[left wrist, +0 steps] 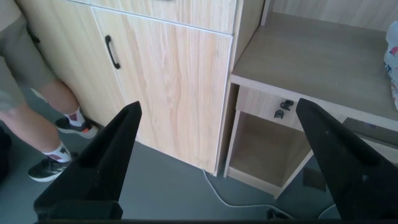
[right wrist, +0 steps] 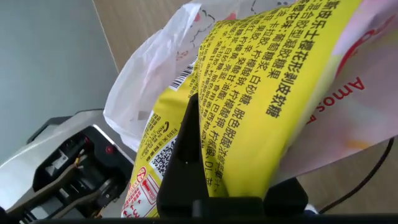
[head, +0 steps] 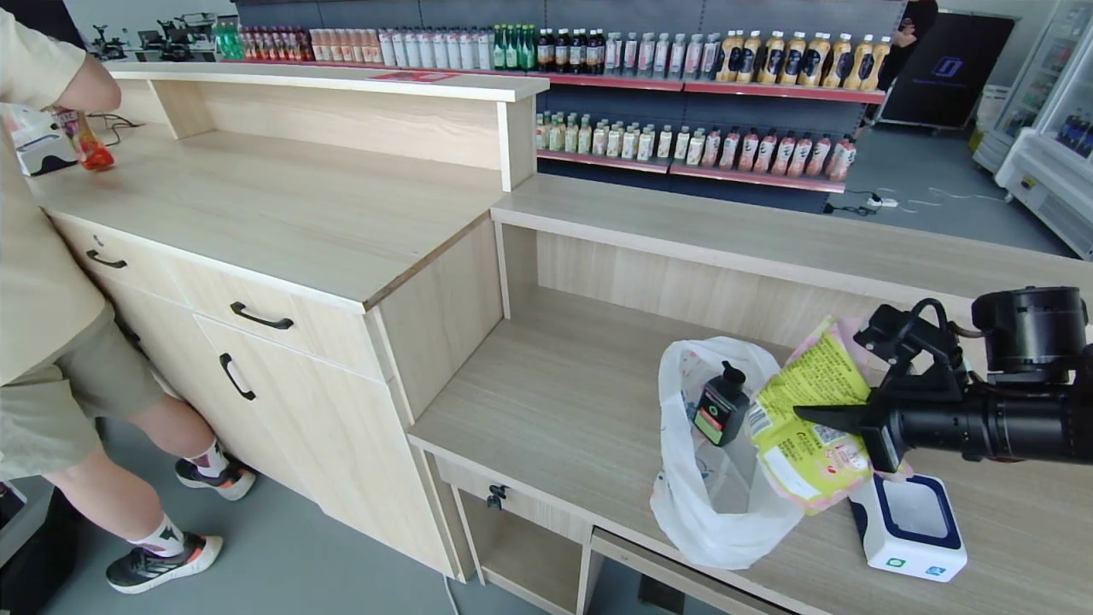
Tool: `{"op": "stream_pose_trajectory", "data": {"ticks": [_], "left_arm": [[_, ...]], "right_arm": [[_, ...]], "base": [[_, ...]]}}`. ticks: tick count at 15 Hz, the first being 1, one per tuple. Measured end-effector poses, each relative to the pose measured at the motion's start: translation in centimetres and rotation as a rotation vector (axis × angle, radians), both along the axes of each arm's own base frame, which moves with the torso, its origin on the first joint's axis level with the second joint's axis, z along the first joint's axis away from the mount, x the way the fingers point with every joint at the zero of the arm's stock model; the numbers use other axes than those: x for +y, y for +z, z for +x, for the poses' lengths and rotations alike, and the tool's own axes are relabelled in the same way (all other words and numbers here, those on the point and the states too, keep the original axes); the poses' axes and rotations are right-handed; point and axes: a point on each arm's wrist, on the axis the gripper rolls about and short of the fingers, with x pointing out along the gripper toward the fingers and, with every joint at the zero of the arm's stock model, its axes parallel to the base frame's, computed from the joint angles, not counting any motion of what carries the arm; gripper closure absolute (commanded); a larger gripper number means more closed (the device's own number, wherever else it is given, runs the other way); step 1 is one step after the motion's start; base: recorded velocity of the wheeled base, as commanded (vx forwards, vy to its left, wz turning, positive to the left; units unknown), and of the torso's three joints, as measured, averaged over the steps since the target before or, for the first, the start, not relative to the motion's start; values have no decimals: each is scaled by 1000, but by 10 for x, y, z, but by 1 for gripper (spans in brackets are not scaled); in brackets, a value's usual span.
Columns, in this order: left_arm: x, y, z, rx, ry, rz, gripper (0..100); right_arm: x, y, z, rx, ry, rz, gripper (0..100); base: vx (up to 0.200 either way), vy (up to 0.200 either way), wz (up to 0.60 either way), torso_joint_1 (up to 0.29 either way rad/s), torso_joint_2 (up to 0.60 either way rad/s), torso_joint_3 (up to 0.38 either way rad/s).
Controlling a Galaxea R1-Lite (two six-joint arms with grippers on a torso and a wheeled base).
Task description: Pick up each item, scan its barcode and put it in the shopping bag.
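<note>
My right pincer pinches the yellow snack packet, with the white scanner just below it and the shopping bag beside. I'd carry the packet straight over and lower it into the bag's mouth. My left pincer hangs spread.

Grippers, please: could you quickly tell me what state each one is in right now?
Left gripper: open, holding nothing.
Right gripper: shut on the yellow snack bag.
</note>
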Motion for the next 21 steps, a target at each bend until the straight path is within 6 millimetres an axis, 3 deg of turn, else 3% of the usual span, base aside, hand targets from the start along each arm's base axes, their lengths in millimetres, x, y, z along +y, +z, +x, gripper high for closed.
{"op": "stream_pose_trajectory", "data": {"ticks": [5, 11, 21], "left_arm": [[0, 0, 0, 0, 0, 0, 0], [0, 0, 0, 0, 0, 0, 0], [0, 0, 0, 0, 0, 0, 0]], "right_arm": [[0, -31, 19, -16, 170, -8, 100], [1, -57, 43, -17, 192, -23, 100], [6, -63, 65, -36, 209, -27, 100]], "base": [[0, 0, 0, 0, 0, 0], [0, 0, 0, 0, 0, 0], [0, 0, 0, 0, 0, 0]]}}
